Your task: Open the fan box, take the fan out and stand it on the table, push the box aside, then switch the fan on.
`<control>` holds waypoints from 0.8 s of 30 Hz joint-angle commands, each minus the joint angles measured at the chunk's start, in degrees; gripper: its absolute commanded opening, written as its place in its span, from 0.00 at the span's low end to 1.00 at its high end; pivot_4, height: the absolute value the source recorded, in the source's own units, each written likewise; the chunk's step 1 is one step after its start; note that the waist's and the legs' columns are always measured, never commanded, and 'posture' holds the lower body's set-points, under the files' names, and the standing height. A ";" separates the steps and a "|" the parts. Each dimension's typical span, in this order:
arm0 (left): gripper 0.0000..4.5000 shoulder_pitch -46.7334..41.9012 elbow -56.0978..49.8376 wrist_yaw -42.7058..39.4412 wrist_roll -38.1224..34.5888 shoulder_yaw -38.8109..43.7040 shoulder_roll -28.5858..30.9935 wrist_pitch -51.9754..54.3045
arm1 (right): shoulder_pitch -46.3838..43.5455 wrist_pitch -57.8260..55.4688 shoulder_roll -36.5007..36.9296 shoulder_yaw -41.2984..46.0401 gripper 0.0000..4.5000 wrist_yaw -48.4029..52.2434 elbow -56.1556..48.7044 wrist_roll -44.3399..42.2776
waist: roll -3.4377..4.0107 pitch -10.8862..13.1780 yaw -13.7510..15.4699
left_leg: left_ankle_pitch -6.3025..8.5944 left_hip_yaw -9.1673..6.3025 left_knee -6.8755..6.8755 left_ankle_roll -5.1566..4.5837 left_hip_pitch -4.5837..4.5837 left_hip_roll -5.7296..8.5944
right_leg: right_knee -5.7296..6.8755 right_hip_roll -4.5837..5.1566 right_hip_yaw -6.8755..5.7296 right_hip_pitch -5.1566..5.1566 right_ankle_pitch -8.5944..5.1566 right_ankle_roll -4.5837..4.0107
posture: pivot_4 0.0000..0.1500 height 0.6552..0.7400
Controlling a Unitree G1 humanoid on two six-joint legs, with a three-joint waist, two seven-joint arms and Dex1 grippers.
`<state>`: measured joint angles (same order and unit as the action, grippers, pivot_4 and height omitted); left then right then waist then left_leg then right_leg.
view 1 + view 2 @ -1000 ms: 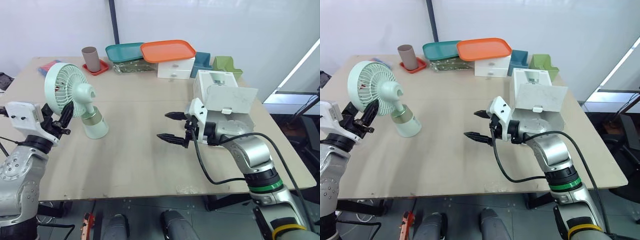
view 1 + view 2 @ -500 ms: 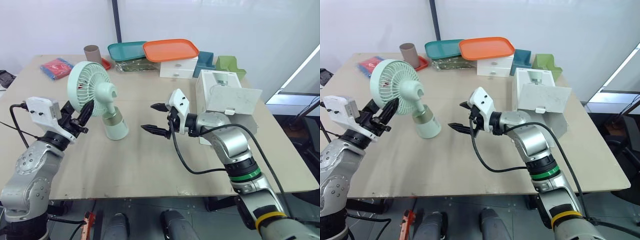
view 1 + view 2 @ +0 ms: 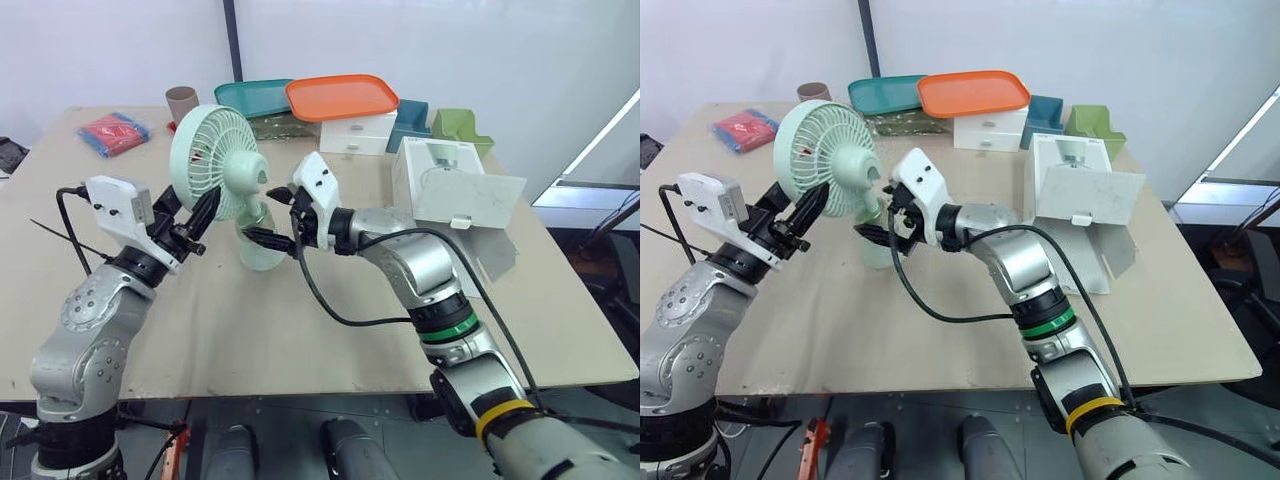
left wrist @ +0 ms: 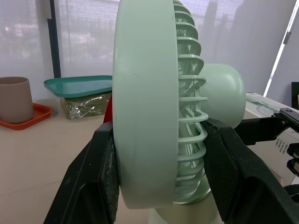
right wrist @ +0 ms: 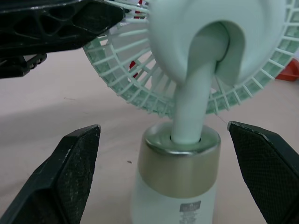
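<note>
The mint-green fan (image 3: 212, 158) stands upright near the middle of the table (image 3: 300, 330), its gold-banded base (image 3: 258, 250) at or just above the tabletop. My left gripper (image 3: 190, 212) is shut on the fan's round cage, one finger (image 4: 100, 186) on each face. From the right, my right gripper (image 3: 270, 215) is open, its fingers straddling the fan's neck and base (image 5: 177, 186) without touching. The white fan box (image 3: 440, 170) sits to the right with its flap (image 3: 470, 205) hanging open.
At the table's far edge are a brown cup (image 3: 181, 99), a teal tray (image 3: 245, 95), an orange tray (image 3: 338, 96) on a white drawer unit (image 3: 358, 132), and blue (image 3: 408, 120) and green bins (image 3: 460, 128). A red packet (image 3: 115, 133) lies far left.
The camera has not shifted. My left gripper has carried the fan right, toward the table's middle. My right gripper has swung left from the box to the fan's base, still open.
</note>
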<state>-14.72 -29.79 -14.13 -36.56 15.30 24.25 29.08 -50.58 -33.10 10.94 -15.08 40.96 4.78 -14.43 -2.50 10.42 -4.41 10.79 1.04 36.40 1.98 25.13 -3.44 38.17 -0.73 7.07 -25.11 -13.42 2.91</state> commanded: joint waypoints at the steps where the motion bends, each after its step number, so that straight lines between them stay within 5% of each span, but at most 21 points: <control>1: 0.45 -2.31 -3.19 0.03 0.83 -1.43 -0.81 -2.25 | -4.76 -1.78 -4.41 2.77 1.00 -5.32 3.47 0.17 | 0.00 0.00 0.03 | 0.00 -0.02 0.00 0.00 0.02 0.01 | 0.00 0.01 -0.01 0.01 0.00 0.00 | 1.00 1.00; 7: 0.46 -2.75 -2.76 -0.30 1.48 -1.83 -0.94 -2.41 | -6.06 -1.47 -5.47 4.06 0.90 -7.15 6.55 0.41 | 0.00 0.00 0.03 | -0.02 -0.04 0.00 0.03 0.03 0.01 | 0.00 0.01 -0.04 0.00 0.01 0.00 | 1.00 1.00; 8: 0.46 -2.84 -2.55 -0.35 1.63 -1.74 -0.82 -2.45 | -6.11 -2.68 -4.89 3.81 0.76 -6.55 6.09 0.34 | 0.00 0.00 0.03 | -0.02 -0.04 0.00 0.03 0.04 0.01 | 0.00 0.01 -0.04 -0.01 0.01 0.00 | 1.00 1.00; 10: 0.46 -2.97 -2.29 -0.47 1.75 -1.57 -0.66 -2.50 | -6.20 -3.82 -4.18 2.99 0.67 -5.51 5.48 0.59 | 0.00 0.00 0.03 | -0.02 -0.04 0.00 0.03 0.04 0.01 | 0.00 0.01 -0.04 -0.01 0.01 0.00 | 1.00 1.00; 16: 0.46 -3.61 -2.39 -0.37 2.29 -2.02 -1.16 -2.38 | -6.48 -3.91 -5.17 1.60 0.67 -5.58 7.00 1.48 | 0.00 0.00 0.06 | -0.02 -0.07 0.01 0.03 0.06 0.03 | 0.00 0.02 -0.06 0.00 0.01 -0.01 | 1.00 1.00; 20: 0.46 -4.32 -2.41 -0.03 2.20 -1.80 -1.21 -2.14 | -6.45 -4.37 -5.47 1.42 0.49 -5.36 7.37 1.76 | 0.00 0.00 -0.04 | -0.02 -0.08 0.01 0.03 0.05 0.01 | 0.01 0.00 -0.08 -0.01 0.02 -0.02 | 1.00 1.00; 22: 0.46 -4.41 -2.28 -0.13 2.22 -1.73 -1.21 -2.23 | -6.67 -4.34 -5.58 1.51 0.31 -5.68 7.89 2.07 | 0.00 0.00 -0.04 | -0.02 -0.08 0.01 0.03 0.06 0.01 | 0.01 0.00 -0.07 -0.01 0.02 -0.02 | 1.00 1.00; 24: 0.46 -4.36 -2.01 -0.34 2.22 -1.59 -1.18 -2.44 | -6.88 -4.25 -5.65 1.64 0.27 -5.75 8.41 2.29 | 0.00 0.00 -0.03 | -0.02 -0.08 0.01 0.03 0.06 0.01 | 0.01 0.00 -0.07 0.00 0.02 -0.02 | 1.00 1.00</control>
<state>-16.63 -28.79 -14.04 -33.71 12.25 23.16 29.09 -55.43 -37.61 5.92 -13.62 35.78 12.88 -12.87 -2.50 10.43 -4.43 10.77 0.95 36.41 2.01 25.19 -3.43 38.18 -0.72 7.00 -25.12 -13.40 2.90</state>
